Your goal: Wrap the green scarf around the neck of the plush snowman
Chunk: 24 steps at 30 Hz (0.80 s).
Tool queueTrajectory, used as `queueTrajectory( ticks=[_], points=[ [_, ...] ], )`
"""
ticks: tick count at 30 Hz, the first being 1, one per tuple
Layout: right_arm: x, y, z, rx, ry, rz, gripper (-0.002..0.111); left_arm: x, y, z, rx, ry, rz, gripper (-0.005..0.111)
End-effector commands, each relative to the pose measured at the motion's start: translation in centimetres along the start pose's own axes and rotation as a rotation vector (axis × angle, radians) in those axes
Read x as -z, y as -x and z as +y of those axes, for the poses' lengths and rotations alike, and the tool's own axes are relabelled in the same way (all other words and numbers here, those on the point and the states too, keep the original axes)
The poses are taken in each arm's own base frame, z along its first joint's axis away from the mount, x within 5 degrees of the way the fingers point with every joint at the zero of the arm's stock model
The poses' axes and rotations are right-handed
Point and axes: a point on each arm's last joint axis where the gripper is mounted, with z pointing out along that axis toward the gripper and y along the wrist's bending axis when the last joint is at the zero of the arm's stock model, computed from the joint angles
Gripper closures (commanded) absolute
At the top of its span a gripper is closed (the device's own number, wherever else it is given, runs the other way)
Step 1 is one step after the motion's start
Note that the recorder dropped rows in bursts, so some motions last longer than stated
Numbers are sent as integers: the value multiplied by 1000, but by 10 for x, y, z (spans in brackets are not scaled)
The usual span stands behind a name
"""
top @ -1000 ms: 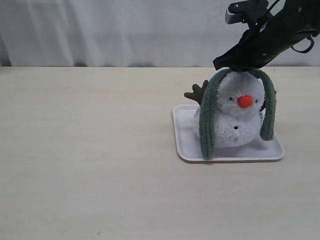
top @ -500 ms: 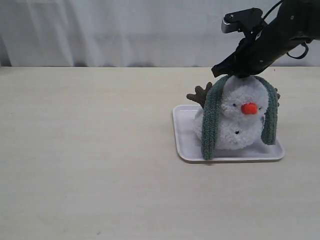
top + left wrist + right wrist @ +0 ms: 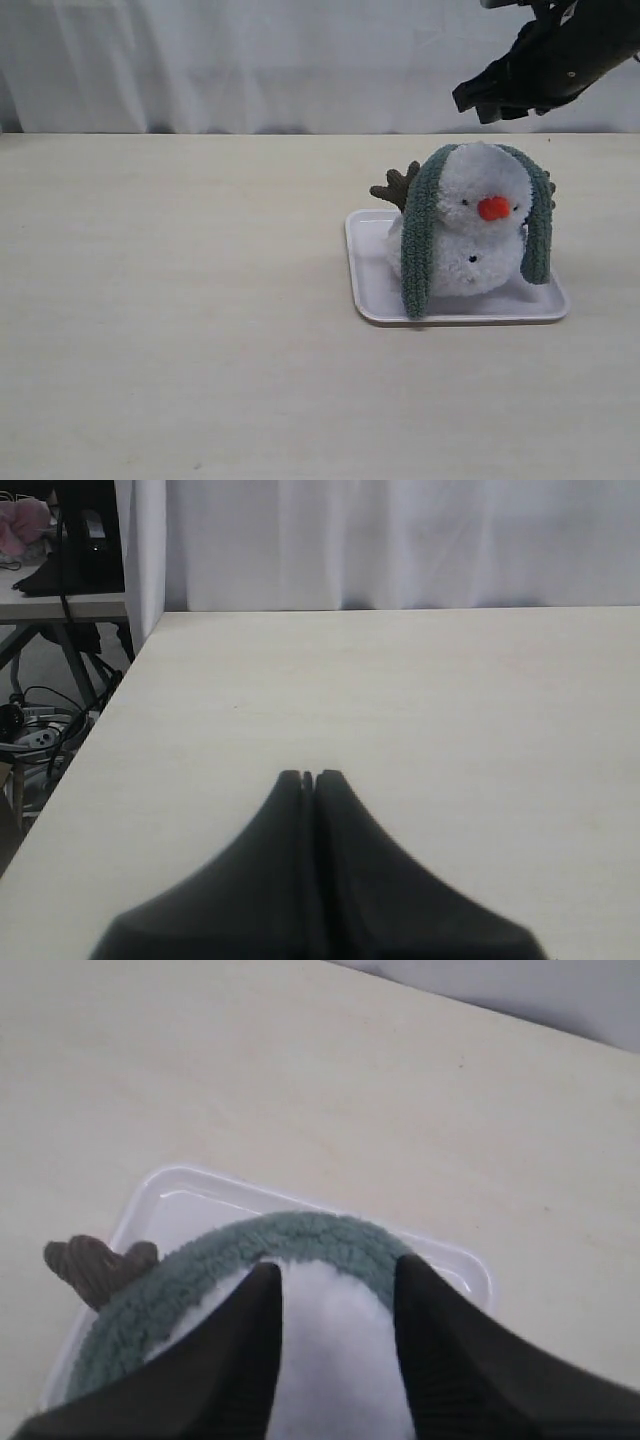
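Right jaws spread, empty, above the green scarf on the plush snowman; left jaws pressed together.

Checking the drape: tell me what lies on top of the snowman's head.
The green scarf arches over the head of the plush snowman, both ends hanging down its sides toward the white tray. How it lies behind the head is hidden.

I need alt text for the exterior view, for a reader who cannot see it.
A plush snowman sits on a white tray on a table, a green scarf draped over its head with both ends hanging down its sides. The right claw hovers above, not touching it.
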Motion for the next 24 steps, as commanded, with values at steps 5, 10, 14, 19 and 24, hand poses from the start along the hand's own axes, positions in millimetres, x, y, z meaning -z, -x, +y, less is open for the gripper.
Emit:
queueTrajectory(
  ticks=[5, 10, 14, 19, 24],
  points=[
    [19, -27, -58, -202, -58, 150, 65, 0, 0, 0, 6, -1, -11, 107],
    [11, -48, -78, -269, 61, 132, 83, 0, 0, 0, 6, -1, -11, 107],
    [-1, -61, -83, -269, 73, 104, 99, 0, 0, 0, 6, -1, -11, 107],
    [-4, -58, -75, -226, 115, 48, 104, 0, 0, 0, 6, -1, -11, 107],
    [-14, -55, -75, -231, 107, 20, 104, 0, 0, 0, 6, -1, -11, 107]
  ],
)
